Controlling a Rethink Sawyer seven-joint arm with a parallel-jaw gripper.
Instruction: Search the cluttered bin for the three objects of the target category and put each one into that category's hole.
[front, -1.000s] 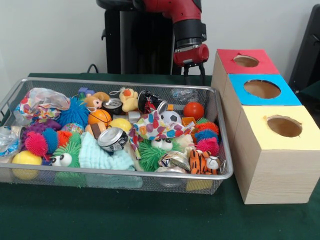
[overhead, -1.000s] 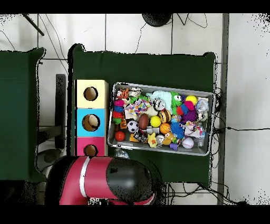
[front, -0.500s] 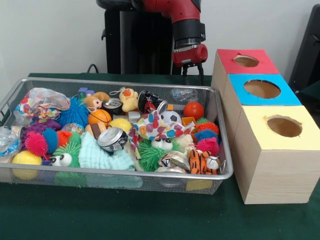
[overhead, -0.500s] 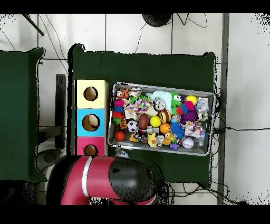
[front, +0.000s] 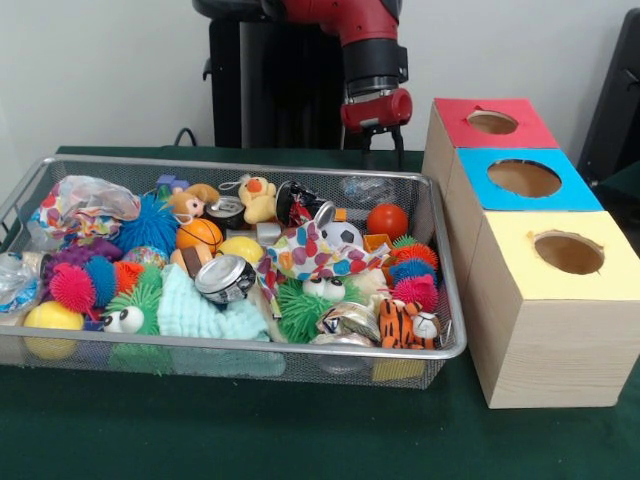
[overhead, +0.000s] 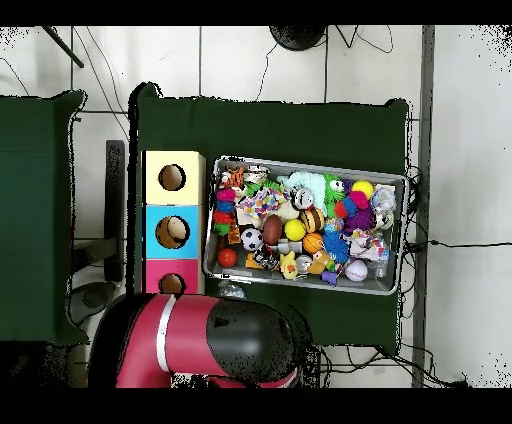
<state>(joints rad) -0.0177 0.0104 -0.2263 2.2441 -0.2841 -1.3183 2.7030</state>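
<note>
**Gripper hangs behind the bin, toys untouched**

The wire mesh bin (front: 432, 215) sits on the green cloth, packed with toys. The gripper (front: 372, 148) hangs behind the bin's far rim, just above it, holding nothing; its two thin black fingers (front: 401, 146) stand a little apart, a narrow opening. Inside the bin, a red ball (front: 387, 220) lies near the corner closest to the gripper, a soccer ball (front: 343, 235) just beside it, and an orange basketball (front: 199, 235) further along toward the middle. Beside the bin stand three wooden boxes with holes on top: red (front: 492, 122), blue (front: 524, 178) and yellow (front: 568, 252).
</note>
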